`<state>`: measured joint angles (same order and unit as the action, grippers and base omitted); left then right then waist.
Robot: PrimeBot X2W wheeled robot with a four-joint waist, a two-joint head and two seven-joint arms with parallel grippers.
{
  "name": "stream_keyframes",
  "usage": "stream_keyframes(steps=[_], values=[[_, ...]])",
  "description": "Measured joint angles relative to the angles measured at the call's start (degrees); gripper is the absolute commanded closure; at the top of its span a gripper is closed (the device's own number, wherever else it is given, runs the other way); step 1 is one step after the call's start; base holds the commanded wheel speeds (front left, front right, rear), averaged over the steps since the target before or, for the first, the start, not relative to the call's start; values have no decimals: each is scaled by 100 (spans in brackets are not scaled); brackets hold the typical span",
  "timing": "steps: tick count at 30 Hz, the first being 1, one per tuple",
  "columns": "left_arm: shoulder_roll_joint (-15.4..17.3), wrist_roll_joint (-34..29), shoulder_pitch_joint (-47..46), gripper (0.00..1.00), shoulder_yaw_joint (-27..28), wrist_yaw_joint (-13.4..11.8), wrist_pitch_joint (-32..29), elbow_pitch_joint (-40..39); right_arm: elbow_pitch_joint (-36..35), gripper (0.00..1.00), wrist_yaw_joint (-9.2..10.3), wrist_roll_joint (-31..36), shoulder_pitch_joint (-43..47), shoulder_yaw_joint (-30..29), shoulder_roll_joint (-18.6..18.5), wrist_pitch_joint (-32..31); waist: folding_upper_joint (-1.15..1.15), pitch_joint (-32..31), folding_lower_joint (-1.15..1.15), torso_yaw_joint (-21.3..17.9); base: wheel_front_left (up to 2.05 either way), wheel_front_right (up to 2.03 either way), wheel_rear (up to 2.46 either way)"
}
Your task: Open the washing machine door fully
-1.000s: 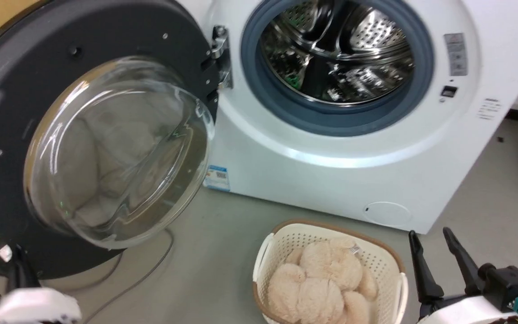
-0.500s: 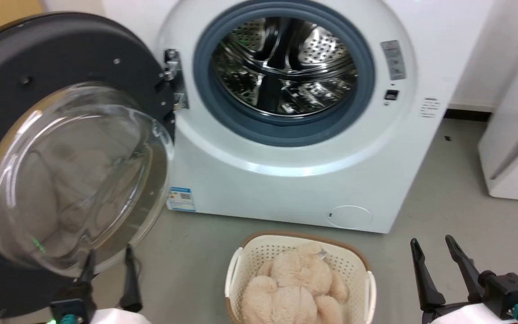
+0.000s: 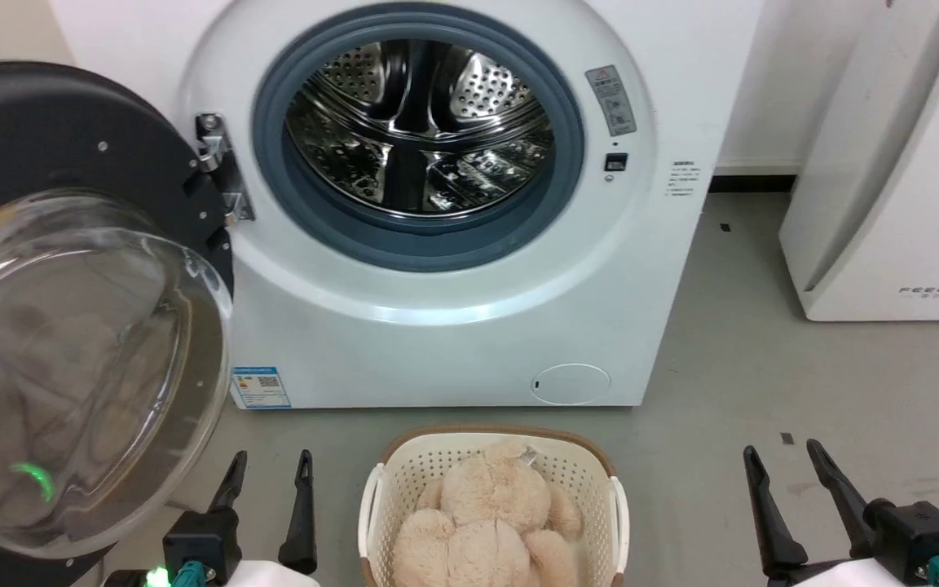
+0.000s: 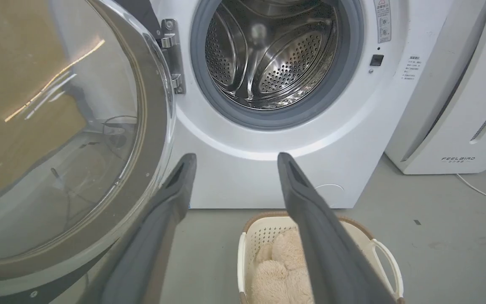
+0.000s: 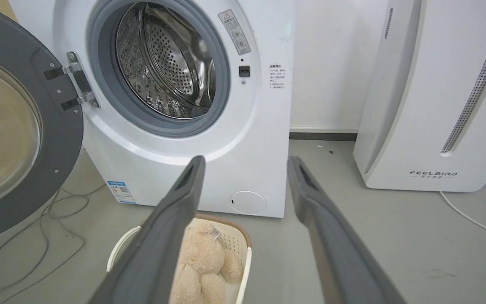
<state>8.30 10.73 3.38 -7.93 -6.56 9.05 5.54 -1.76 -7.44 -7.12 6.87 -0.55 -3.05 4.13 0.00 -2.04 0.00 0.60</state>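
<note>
At the left of the head view, the large round glossy black washing machine door (image 3: 86,326), with bulging clear glass window, stands swung wide on its hinge (image 3: 221,175) beside the steel drum opening (image 3: 416,134) of the white machine (image 3: 453,342). Below, the left gripper (image 3: 271,458) and right gripper (image 3: 781,450) hover with jaws apart, empty, either side of a cream plastic basket (image 3: 392,481) holding beige plush (image 3: 490,514).

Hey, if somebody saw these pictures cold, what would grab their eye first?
The big black door with its bulging glass window, standing wide open at the left of the head view, and beside it the shiny steel drum gaping in the white machine. Below, a cream basket on the floor holds a fluffy beige plush toy, with the left gripper and right gripper open and empty on either side.
</note>
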Motion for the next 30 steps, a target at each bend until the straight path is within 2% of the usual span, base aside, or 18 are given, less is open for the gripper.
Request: stream_keyframes(steps=[4, 14, 15, 30], values=[[-35, 7, -2, 0, -35, -8, 0, 43, -1, 0, -1, -43, 25, -30, 0, 1, 0, 19, 0, -101, 0, 0, 0], [-31, 62, -11, 0, -99, 19, 4, 171, 21, 0, -1, -102, 30, -21, 0, 11, 0, 75, 0, -79, 0, 0, 0], [-31, 66, -15, 100, -107, 26, 4, 178, 24, 100, 0, -102, 30, -24, 0, 13, 0, 81, 0, -75, 0, 0, 0], [-51, -5, -11, 100, -40, 69, -57, 141, 24, 100, 0, -81, 8, -19, -1, -27, 0, 94, 0, -74, 0, 0, 0]])
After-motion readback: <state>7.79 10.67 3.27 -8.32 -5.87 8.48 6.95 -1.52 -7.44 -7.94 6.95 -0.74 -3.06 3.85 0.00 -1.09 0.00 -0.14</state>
